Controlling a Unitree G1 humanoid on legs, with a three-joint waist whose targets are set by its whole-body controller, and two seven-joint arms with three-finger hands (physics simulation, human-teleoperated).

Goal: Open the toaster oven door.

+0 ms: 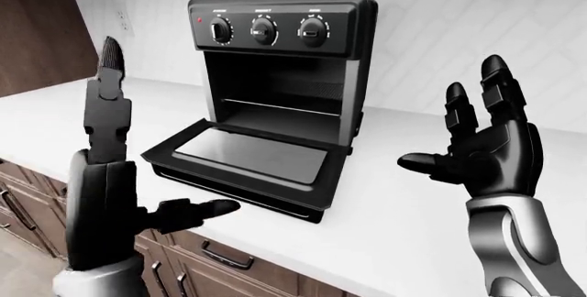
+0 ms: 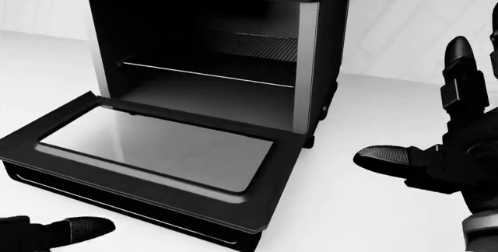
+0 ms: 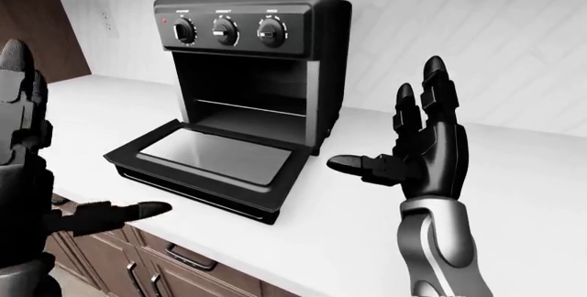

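A black toaster oven (image 1: 284, 36) with three knobs stands on the white counter (image 1: 413, 221). Its door (image 1: 252, 159) hangs fully open, lying flat toward me with the glass pane up. The dark cavity and a wire rack (image 2: 210, 74) show inside. My left hand (image 1: 124, 166) is raised at the left of the door, fingers spread, touching nothing. My right hand (image 1: 482, 142) is raised at the right of the oven, fingers spread, empty.
The white counter runs along a white panelled wall (image 1: 477, 29). Brown cabinet drawers with dark handles (image 1: 225, 256) lie under the counter edge. A dark brown cabinet (image 1: 41, 36) stands at the far left. A wall outlet (image 1: 122, 22) sits left of the oven.
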